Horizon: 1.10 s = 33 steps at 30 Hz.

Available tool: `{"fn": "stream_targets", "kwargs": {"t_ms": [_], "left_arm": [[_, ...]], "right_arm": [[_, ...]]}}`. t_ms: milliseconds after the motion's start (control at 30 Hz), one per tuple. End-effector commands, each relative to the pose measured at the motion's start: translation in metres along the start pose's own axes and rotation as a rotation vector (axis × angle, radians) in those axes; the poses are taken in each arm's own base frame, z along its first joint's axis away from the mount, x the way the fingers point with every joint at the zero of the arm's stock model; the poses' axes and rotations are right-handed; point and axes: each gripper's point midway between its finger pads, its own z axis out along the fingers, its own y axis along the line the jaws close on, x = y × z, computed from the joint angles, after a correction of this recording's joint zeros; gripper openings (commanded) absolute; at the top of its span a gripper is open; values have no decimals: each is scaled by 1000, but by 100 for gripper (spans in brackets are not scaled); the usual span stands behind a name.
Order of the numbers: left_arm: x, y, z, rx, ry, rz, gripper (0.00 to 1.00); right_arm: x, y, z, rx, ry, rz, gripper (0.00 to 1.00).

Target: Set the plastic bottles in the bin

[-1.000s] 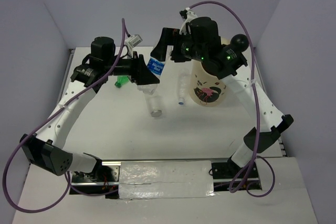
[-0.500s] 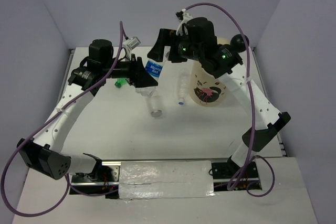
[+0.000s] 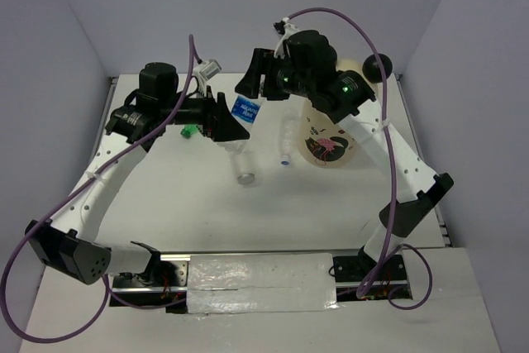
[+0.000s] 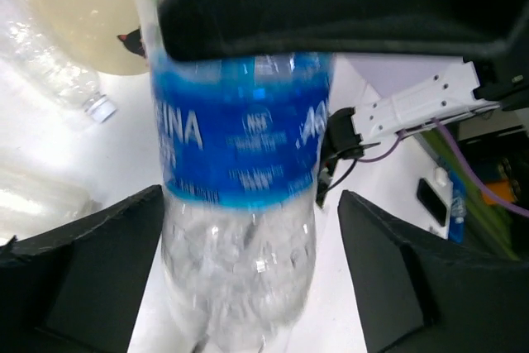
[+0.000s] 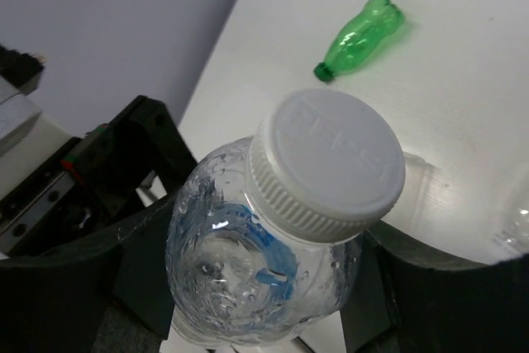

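The blue-labelled plastic bottle (image 3: pixel 245 108) hangs in the air left of the bin (image 3: pixel 329 136), a cream cylinder with a pink and black print. My right gripper (image 3: pixel 253 88) is shut on its upper part just below the white cap (image 5: pixel 329 163). My left gripper (image 3: pixel 230 124) stands open around the bottle's lower end (image 4: pixel 240 229), with a gap at each finger (image 4: pixel 413 270). On the table lie the green bottle (image 3: pixel 191 130), the short wide bottle (image 3: pixel 242 163) and the slim blue-capped bottle (image 3: pixel 285 142).
Grey walls stand close behind and beside the white table (image 3: pixel 207 212). One black ball ear (image 3: pixel 379 64) of the bin shows past the right arm. Both arms' purple cables loop over the work area.
My right gripper has come left onto the bottle's top and shut on it. My left gripper has let go and opened around the bottle's base.
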Motion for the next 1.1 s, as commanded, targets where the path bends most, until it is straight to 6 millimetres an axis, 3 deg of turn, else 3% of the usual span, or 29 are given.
{"fn": "stream_targets", "kwargs": {"t_ms": [0, 67, 133, 167, 200, 333, 367, 433, 467, 500, 567, 633, 733, 800, 1067], "left_arm": [[-15, -12, -8, -3, -27, 74, 99], [-15, -2, -9, -68, -17, 65, 99], [-25, 3, -14, -129, -38, 89, 99], [-30, 2, -19, -153, -50, 95, 99], [-32, 5, -22, -178, -60, 100, 99], [-43, 30, -41, -277, -123, 34, 99], [-43, 39, -42, -288, -142, 11, 99], [-44, 50, -44, -305, -172, -60, 99], [-40, 61, -45, -330, -180, -92, 99], [-43, 66, -45, -341, -201, -114, 99], [-37, 75, -44, -353, -197, -144, 97], [-37, 77, -42, -347, -202, -157, 97], [-36, 79, -40, -345, -202, -165, 97], [-36, 79, -39, -340, -202, -168, 98], [-34, 77, -40, -333, -195, -165, 98]], "right_arm": [[-33, -4, -38, 85, -129, -44, 42], [-42, -12, -51, 148, -162, -69, 43], [-53, -32, -71, 276, -216, -102, 43], [-60, -36, -89, 313, -257, -111, 44], [-66, -54, -104, 422, -299, -128, 44], [-85, -89, -178, 675, -488, -133, 46], [-85, -99, -186, 726, -526, -137, 46], [-96, -115, -236, 877, -667, -134, 46], [-89, -129, -239, 952, -670, -156, 47], [-98, -127, -259, 977, -751, -152, 48], [-92, -145, -264, 1099, -774, -177, 49], [-100, -144, -273, 1127, -846, -183, 50], [-95, -157, -262, 1173, -878, -192, 53], [-100, -155, -262, 1151, -936, -173, 53], [-90, -168, -240, 1114, -1040, -180, 55]]}}
